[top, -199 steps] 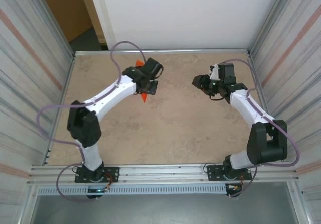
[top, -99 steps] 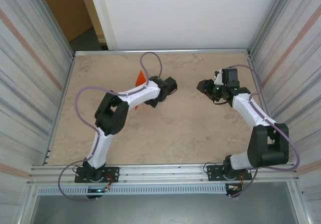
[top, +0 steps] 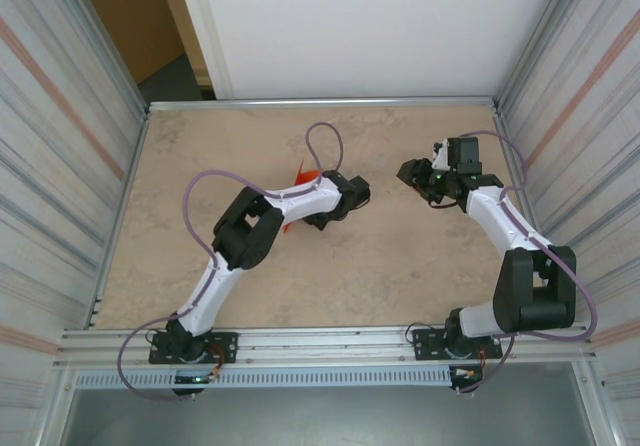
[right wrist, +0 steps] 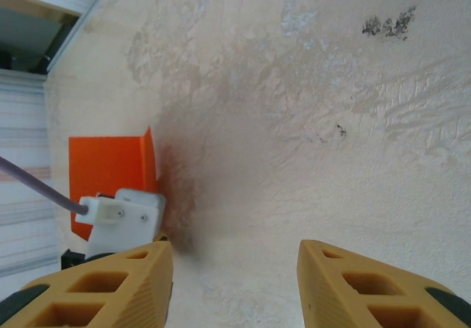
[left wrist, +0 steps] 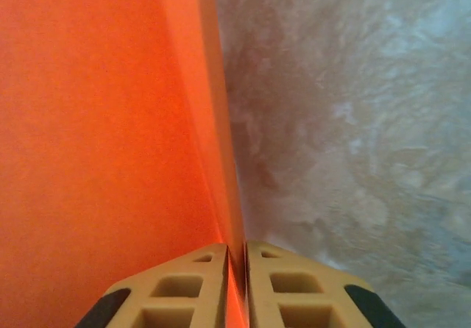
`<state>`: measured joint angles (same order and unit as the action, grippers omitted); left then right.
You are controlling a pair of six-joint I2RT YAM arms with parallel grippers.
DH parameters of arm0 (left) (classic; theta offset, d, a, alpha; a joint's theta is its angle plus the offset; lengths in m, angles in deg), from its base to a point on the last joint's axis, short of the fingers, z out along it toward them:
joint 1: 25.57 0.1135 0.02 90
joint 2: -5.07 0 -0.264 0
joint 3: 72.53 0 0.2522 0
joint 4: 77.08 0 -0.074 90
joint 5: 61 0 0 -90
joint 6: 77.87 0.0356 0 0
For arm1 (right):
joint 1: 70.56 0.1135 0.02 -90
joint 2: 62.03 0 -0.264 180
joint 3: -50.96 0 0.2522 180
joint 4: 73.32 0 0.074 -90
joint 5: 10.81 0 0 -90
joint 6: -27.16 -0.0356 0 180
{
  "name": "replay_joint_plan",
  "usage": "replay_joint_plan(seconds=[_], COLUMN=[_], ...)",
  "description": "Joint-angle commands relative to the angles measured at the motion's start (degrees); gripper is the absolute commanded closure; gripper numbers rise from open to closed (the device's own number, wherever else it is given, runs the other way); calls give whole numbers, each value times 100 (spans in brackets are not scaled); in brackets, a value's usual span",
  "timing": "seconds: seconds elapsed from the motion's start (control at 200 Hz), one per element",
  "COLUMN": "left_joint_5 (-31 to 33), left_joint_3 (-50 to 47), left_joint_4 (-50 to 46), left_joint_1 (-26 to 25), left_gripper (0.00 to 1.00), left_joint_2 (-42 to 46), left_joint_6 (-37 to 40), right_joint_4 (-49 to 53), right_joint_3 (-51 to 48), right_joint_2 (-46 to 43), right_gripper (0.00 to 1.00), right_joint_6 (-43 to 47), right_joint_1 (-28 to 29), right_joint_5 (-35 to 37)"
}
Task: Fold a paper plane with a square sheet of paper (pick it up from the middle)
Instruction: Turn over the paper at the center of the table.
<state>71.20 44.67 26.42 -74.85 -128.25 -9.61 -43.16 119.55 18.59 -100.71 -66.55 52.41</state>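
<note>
Orange shows up first: the bright orange sheet of thin paper (left wrist: pixel 96 137) is near the middle of the beige stone-look table (top: pixel 400 266), partly tucked under the left arm. It has a fold in it, and one part stands up from the table. The left gripper (left wrist: pixel 237 251) has its two fingers squeezed close together on the paper's edge. The right gripper (right wrist: pixel 234 258) hangs over bare table, apart from the paper, with its fingers spread and nothing between them.
</note>
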Motion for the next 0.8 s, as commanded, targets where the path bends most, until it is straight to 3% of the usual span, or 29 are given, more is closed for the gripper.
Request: replay_joint_plan(seconds=[0.0, 0.261, 0.371, 0.506, 0.621, 0.797], left_joint_5=[-186, -905, -1712, -3136, -3819, -4787], left_joint_3=[159, 142, 11, -540, -1088, -2147], left_joint_4=[22, 174, 435, 1197, 1761, 2611], left_joint_1=[-21, -75, -117, -146, -105, 541], left_gripper=[84, 79, 77, 73, 69, 63], left_joint_2=[-55, 247, 645, 1283, 1961, 2850], left_joint_6=[-342, -513, -615, -663, -704, -879], right_joint_4=[72, 68, 65, 37, -58, -155], right_joint_3=[-51, -78, -87, -119, -168, -162], right_joint_2=[-145, -126, -139, -143, -165, -161], right_gripper=[53, 53, 53, 51, 48, 46], right_joint_6=[25, -1, -69, -155, -189, -229], right_joint_1=[-46, -54, -52, -54, -54, -21], right_joint_5=[13, 56, 154, 280, 279, 93])
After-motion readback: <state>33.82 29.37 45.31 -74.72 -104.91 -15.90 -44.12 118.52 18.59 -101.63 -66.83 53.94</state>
